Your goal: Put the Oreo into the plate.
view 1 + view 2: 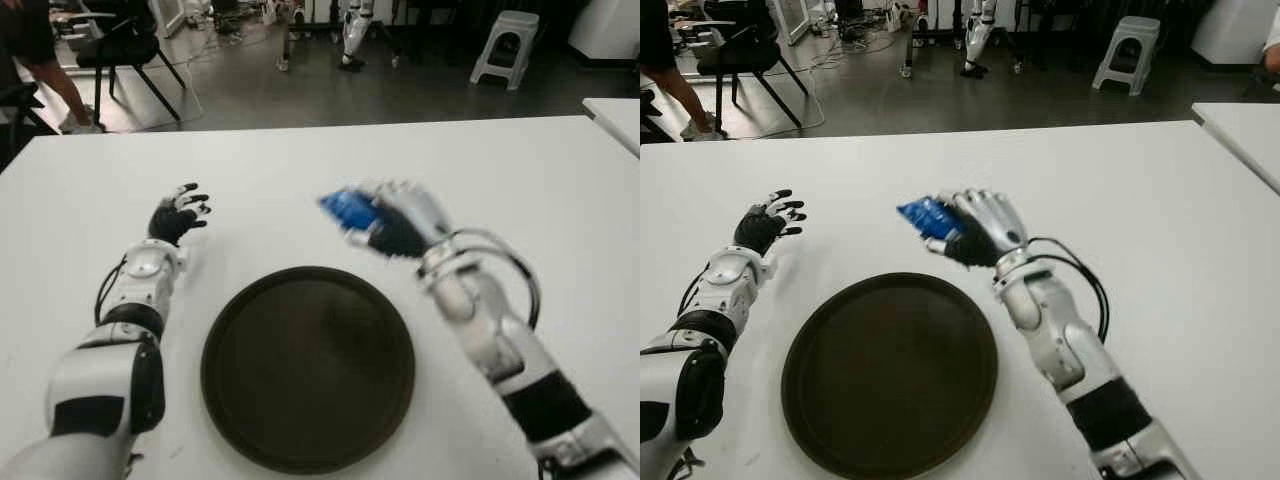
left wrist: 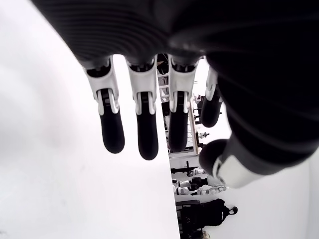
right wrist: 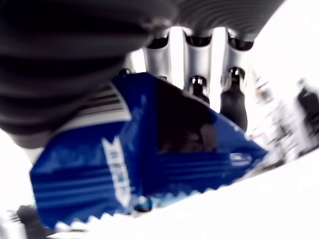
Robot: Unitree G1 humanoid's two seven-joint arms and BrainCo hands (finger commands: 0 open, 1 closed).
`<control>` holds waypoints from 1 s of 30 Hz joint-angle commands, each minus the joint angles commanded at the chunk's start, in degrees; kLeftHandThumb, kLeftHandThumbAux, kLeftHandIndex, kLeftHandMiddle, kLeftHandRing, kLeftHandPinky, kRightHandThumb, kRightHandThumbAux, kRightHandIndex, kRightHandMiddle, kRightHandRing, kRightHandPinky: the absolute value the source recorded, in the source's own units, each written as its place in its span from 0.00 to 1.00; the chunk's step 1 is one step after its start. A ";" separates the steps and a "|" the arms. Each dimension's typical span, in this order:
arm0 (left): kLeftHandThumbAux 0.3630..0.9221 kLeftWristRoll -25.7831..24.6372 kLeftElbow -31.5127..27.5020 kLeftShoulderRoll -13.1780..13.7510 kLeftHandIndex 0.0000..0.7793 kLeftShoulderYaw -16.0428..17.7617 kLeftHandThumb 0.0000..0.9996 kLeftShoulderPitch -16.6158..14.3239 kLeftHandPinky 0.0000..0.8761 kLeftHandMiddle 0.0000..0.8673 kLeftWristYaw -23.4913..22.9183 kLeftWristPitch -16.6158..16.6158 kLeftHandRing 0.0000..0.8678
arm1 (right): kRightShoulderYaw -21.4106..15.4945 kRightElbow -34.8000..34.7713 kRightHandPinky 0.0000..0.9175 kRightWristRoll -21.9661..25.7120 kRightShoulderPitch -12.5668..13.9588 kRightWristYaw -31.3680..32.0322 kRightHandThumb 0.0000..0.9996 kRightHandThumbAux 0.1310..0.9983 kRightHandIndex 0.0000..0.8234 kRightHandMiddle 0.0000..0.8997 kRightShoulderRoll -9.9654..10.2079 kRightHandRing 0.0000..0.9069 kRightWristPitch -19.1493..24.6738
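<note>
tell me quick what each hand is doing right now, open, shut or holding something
Left hand: open, fingers spread, holding nothing, left of the plate.
Right hand: shut on the blue Oreo pack, beyond the plate's far rim.

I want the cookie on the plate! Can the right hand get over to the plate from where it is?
Probably yes. The right hand grips the blue Oreo pack just beyond the dark plate, and nothing shows between them. The left hand shows off to the plate's left.
</note>
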 joint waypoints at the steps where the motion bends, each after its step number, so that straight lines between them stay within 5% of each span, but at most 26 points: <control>1: 0.55 -0.01 0.00 -0.01 0.23 0.01 0.02 0.00 0.34 0.30 -0.01 0.00 0.32 | 0.18 -0.35 0.76 0.02 0.13 0.35 0.69 0.69 0.52 0.82 0.09 0.80 -0.23; 11: 0.56 0.12 -0.03 -0.05 0.21 -0.14 0.02 -0.13 0.33 0.29 -0.35 0.11 0.31 | 7.64 -2.95 0.78 -1.73 4.72 1.35 0.69 0.69 0.52 0.81 0.90 0.80 -6.36; 30: 0.50 -0.12 -0.12 -0.12 0.21 -0.02 0.04 -0.25 0.34 0.30 -0.84 0.29 0.31 | 10.65 -1.04 0.78 -1.58 4.01 7.55 0.69 0.69 0.52 0.80 -0.63 0.80 -12.33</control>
